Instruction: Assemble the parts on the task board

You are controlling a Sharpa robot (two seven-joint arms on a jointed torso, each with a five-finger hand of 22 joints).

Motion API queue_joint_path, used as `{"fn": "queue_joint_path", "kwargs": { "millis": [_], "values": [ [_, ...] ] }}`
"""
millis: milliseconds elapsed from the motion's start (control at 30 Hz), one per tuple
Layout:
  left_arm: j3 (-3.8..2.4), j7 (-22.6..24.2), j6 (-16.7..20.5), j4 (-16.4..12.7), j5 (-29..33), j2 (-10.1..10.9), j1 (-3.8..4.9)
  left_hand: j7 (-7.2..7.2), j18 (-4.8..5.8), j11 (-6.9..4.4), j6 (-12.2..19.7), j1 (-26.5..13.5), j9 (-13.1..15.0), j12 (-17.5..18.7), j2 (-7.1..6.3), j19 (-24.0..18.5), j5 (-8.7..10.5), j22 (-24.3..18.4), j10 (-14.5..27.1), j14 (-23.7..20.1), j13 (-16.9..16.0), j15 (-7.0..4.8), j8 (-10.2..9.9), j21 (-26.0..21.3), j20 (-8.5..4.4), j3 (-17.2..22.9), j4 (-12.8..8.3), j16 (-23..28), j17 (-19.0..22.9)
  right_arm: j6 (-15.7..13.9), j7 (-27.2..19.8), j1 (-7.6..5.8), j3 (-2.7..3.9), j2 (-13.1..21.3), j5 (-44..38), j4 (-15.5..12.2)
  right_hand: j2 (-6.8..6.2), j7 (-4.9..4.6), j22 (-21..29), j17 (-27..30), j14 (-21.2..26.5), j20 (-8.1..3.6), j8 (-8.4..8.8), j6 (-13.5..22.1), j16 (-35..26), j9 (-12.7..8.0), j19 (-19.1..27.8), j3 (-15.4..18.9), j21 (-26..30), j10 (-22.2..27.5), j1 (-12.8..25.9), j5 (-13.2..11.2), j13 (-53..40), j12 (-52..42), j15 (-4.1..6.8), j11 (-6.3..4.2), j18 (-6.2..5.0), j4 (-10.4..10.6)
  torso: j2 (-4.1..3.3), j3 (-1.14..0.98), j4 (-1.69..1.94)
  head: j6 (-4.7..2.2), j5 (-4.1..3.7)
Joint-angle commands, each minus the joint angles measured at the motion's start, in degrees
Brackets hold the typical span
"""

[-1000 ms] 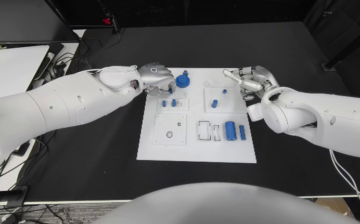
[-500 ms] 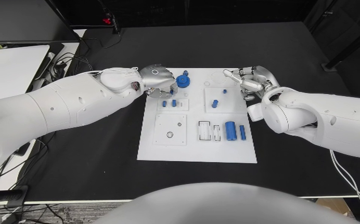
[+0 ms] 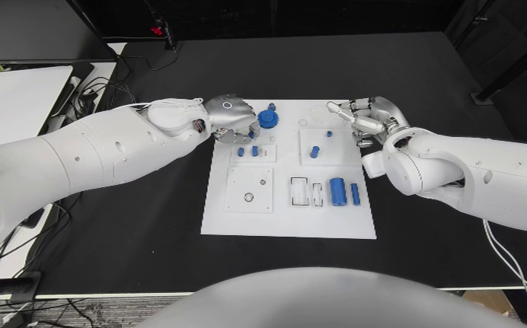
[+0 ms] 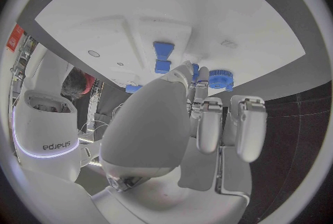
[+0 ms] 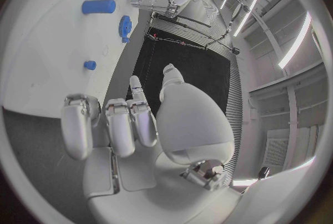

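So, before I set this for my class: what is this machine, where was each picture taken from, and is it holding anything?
It is a robot with two white arms ending in silver hands. One picture looks down from its head; the two round ones come from cameras at each wrist. On the black table lies a white task board carrying small blue parts, including a blue toothed gear and a blue cylinder. The left hand reaches over the board beside the gear; whether it grips anything is unclear. The right hand rests at the board's edge, holding nothing.

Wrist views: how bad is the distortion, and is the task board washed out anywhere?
Left wrist view: fisheye bends the task board edges, its white surface bright but blue parts readable. Right wrist view: same bending, ceiling light strips glaring. Head view: edges straight, evenly lit.
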State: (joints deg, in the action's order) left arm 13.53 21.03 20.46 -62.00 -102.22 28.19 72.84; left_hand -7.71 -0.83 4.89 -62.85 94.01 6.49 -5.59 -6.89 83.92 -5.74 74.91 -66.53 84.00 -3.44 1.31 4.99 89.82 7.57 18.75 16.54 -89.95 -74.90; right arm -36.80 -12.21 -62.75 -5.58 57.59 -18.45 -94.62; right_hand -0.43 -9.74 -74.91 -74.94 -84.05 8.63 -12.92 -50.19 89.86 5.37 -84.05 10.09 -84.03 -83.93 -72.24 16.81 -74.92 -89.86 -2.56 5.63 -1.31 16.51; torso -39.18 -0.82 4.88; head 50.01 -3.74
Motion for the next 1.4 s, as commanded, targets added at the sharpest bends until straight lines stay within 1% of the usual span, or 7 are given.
{"fn": "queue_joint_path", "kwargs": {
  "millis": [33, 467, 733, 1000, 1133, 1233, 1400],
  "values": [
    [0.02, -0.69, -1.37, 0.12, -0.22, -0.07, 0.01, -0.15, 0.83, 0.11, 0.42, 0.01, -0.07, 0.39, -0.62, 6.08, -0.04, 15.09, 0.29, 6.0, -0.02, 0.46, -0.2, 0.18, -0.14, 0.36, 0.05, -0.05, -15.1, -0.18, -0.23, -0.06, 0.02, 0.01, 0.02, -0.19, 0.58, -0.04, -12.35, -15.06, -5.95, -0.04, -0.26, 0.29, 0.14, 0.1, -0.18, 0.34, 0.09, -6.07, -0.21, 0.28, -15.08, -0.14, 0.3, -0.16, -0.69, -0.09, -0.01, -0.01, 0.01, -0.01, -0.06],
    [0.02, -0.21, -0.76, 0.38, -0.24, -0.12, 0.01, -0.78, 0.83, 0.62, 4.12, -1.08, -1.19, 1.34, -1.41, 6.08, 0.49, 15.09, 1.08, 6.0, -0.07, 0.95, -1.32, 0.18, 0.3, 0.64, 0.07, -0.05, -15.1, -0.11, -0.23, -0.06, 0.02, 0.01, 0.02, -0.17, 0.58, -0.04, -12.35, -15.06, -5.95, -0.04, -0.26, 0.29, 0.14, 0.1, -0.18, 0.34, 0.09, -6.07, -0.21, 0.28, -15.08, -0.14, 0.3, -0.16, -0.69, -0.09, 0.03, 0.0, 0.01, -0.04, -0.13],
    [0.02, -0.67, 0.58, 0.58, -0.24, -0.24, 0.0, 3.53, 0.83, 0.8, 12.03, -1.64, -2.74, 1.71, -2.26, 6.08, 0.42, 15.09, 1.36, 6.0, -0.08, 1.07, -1.24, 0.18, 0.48, 1.28, 0.07, -0.05, -15.1, -0.01, -0.17, -0.06, 0.02, -0.01, 0.02, -0.15, 0.67, -0.02, -12.36, -15.06, -5.95, -0.05, -0.4, 0.27, 0.14, 0.12, -0.19, 0.39, 0.08, -6.07, -0.3, 0.35, -15.08, -0.14, 0.31, -0.18, -0.69, -0.11, -0.01, 0.0, -0.01, -0.09, -0.06],
    [0.02, -1.38, 2.52, 0.77, -0.24, -0.1, 0.0, 4.62, 0.83, 1.03, 17.1, -2.3, -2.7, 1.79, -2.65, 6.08, 0.36, 15.09, 2.27, 6.0, -0.09, 1.25, -0.89, 0.18, 0.6, 0.84, 0.09, -0.05, -15.1, 0.1, 0.03, -0.05, 0.02, -0.02, 0.02, -0.11, 0.67, -0.02, -12.36, -15.06, -5.95, -0.05, -0.4, 0.27, 0.14, 0.12, -0.19, 0.39, 0.08, -6.07, -0.3, 0.35, -15.08, -0.14, 0.31, -0.18, -0.69, -0.11, -0.03, 0.0, 0.03, -0.01, -0.1],
    [0.01, -1.14, 3.21, 0.68, -0.24, 0.31, 0.01, 4.02, 0.83, 1.06, 18.05, -3.15, -2.52, 1.77, -3.01, 6.08, 0.38, 15.09, 2.47, 6.0, -0.09, 1.28, -0.14, 0.18, 0.62, 0.01, 0.13, -0.05, -15.1, 0.14, 0.09, -0.05, 0.02, -0.03, 0.02, -0.07, 0.67, -0.02, -12.36, -15.06, -5.95, -0.05, -0.4, 0.27, 0.14, 0.12, -0.19, 0.39, 0.08, -6.07, -0.3, 0.35, -15.08, -0.14, 0.31, -0.18, -0.69, -0.11, 0.02, 0.01, 0.03, -0.01, -0.12],
    [0.01, -0.06, 2.96, 0.14, -0.24, 1.31, 0.13, 2.58, 0.83, 0.93, 18.59, -4.66, -2.29, 1.62, -4.42, 6.08, 0.01, 15.09, 2.54, 6.0, -0.15, 0.96, 1.27, 0.18, 0.57, -2.42, 0.08, -0.05, -15.1, 0.1, 0.08, -0.05, 0.02, -0.03, 0.02, -0.03, 0.7, -0.01, -12.33, -15.06, -5.95, -0.05, -0.46, 0.26, 0.14, 0.13, -0.13, 0.4, 0.15, -6.07, -0.34, 0.37, -15.08, -0.14, 0.31, -0.18, -0.71, -0.11, 0.04, 0.0, 0.01, -0.01, -0.21],
    [0.01, 0.32, 2.75, -1.79, -0.25, 3.95, 1.07, 0.23, 0.83, 1.02, 20.21, -6.74, -2.19, 1.66, -5.02, 6.08, -0.44, 15.09, 3.83, 6.0, -0.2, 0.87, 3.27, 0.18, 0.42, -6.38, 0.08, -0.05, -15.1, 0.14, 0.13, -0.05, 0.02, 0.04, 0.02, -0.04, 0.7, -0.01, -12.33, -15.06, -5.95, -0.05, -0.47, 0.26, 0.14, 0.13, -0.11, 0.41, 0.17, -6.07, -0.34, 0.37, -15.08, -0.14, 0.31, -0.18, -0.72, -0.11, 0.06, -0.1, 0.15, -0.01, -0.32]
  ]
}}
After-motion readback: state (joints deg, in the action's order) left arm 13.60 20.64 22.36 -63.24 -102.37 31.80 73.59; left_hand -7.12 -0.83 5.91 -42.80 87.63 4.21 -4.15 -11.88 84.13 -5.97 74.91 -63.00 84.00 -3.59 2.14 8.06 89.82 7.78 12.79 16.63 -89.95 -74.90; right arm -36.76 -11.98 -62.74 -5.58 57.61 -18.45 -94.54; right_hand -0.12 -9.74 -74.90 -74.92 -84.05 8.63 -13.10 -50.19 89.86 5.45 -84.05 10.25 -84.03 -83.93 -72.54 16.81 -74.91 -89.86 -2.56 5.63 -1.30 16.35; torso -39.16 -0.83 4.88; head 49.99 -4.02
